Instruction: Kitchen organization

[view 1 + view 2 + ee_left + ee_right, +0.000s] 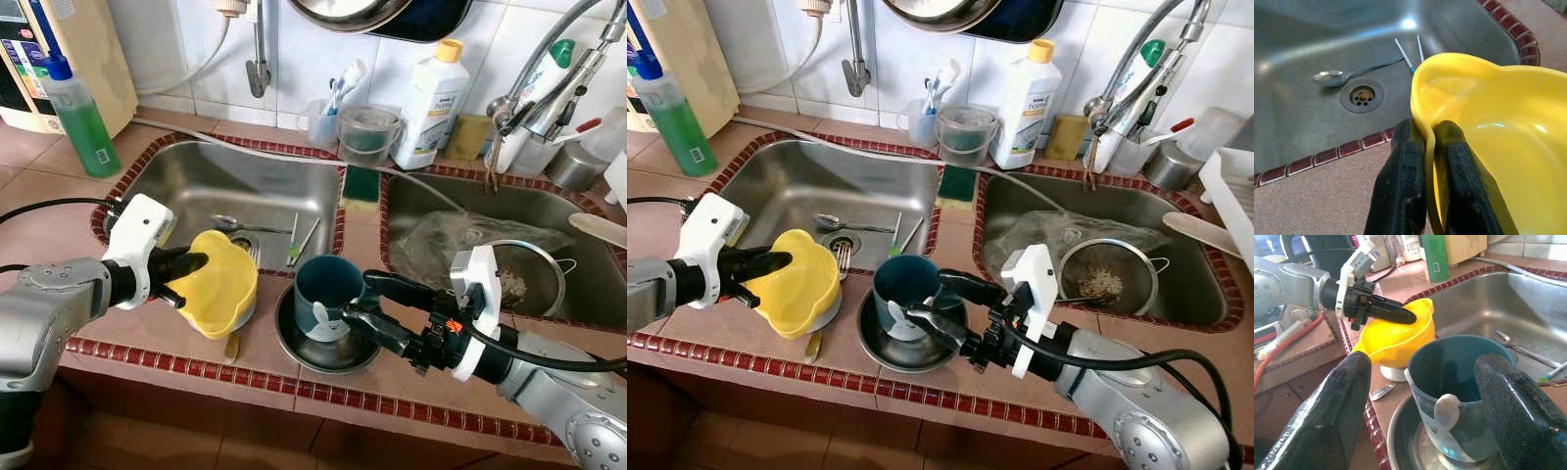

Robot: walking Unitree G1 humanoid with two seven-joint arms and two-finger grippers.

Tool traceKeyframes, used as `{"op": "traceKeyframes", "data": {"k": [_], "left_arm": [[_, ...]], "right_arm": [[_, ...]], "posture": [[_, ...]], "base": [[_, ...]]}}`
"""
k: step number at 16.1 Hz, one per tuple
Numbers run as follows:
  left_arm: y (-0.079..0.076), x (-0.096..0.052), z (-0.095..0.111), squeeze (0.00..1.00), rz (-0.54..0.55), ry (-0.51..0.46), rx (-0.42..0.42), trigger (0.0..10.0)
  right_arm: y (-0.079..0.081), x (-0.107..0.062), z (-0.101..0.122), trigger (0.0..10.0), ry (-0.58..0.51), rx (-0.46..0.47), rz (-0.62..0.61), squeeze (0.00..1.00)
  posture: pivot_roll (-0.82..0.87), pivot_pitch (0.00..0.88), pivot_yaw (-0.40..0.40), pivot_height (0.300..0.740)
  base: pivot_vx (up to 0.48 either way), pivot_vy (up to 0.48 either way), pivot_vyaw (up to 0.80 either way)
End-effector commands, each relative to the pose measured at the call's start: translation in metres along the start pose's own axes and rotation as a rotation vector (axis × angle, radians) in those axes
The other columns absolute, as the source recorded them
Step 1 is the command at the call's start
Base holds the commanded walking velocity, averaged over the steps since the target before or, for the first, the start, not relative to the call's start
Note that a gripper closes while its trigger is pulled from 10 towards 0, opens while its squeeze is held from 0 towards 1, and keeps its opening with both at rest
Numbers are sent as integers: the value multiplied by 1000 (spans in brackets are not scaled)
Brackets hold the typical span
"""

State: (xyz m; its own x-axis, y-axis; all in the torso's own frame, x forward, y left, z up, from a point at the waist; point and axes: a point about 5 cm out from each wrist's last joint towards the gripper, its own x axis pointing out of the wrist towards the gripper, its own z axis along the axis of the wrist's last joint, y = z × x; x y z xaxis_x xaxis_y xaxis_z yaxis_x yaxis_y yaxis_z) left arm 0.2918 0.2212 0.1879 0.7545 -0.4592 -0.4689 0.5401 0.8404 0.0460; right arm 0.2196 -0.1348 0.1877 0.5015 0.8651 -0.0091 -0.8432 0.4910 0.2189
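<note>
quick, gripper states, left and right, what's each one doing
left gripper: closed on the rim of the yellow bowl.
right gripper: open, fingers either side of the blue cup, not gripping it.

A home kitchen — a double stainless-steel sink (245, 186) edged in red tile, white dish-soap bottle (431, 103), chrome tap (549, 69).

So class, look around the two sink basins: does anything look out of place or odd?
Yes. The yellow bowl sits tilted at the left basin's front edge, its rim pinched by the left gripper. A crumpled clear plastic bag lies in the right basin beside a strainer holding scraps, an odd place for it.
</note>
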Motion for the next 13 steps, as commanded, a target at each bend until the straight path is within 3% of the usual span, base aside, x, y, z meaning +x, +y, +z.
{"op": "traceKeyframes", "data": {"k": [1,3,5,7,10,13], "left_arm": [[3,-4,7,0,-10,-28,0,0],[2,-5,11,0,-28,-56,-32,0],[1,-7,18,0,-81,-105,-78,10000],[5,-9,27,0,-95,-162,-127,10000],[20,-6,40,0,-20,-254,-191,10000],[28,9,47,0,80,-301,-167,10000]], "right_arm": [[-2,-1,3,10000,-5,-1,-9,0],[-2,-1,3,10000,-5,-3,-10,0],[-3,-1,3,10000,-4,-3,-10,0],[-4,0,3,10000,-5,-5,-11,0],[-7,0,5,10000,-25,-8,-34,0],[-15,-1,9,10000,-50,-12,-89,0]], "posture": [[-49,66,-59,732],[-50,66,-58,732],[-50,63,-59,732],[-52,60,-59,732],[-52,53,-62,732],[-66,46,-58,732]], "base": [[0,0,0],[0,0,0],[0,0,0],[0,0,0],[0,0,0],[0,0,0]]}}
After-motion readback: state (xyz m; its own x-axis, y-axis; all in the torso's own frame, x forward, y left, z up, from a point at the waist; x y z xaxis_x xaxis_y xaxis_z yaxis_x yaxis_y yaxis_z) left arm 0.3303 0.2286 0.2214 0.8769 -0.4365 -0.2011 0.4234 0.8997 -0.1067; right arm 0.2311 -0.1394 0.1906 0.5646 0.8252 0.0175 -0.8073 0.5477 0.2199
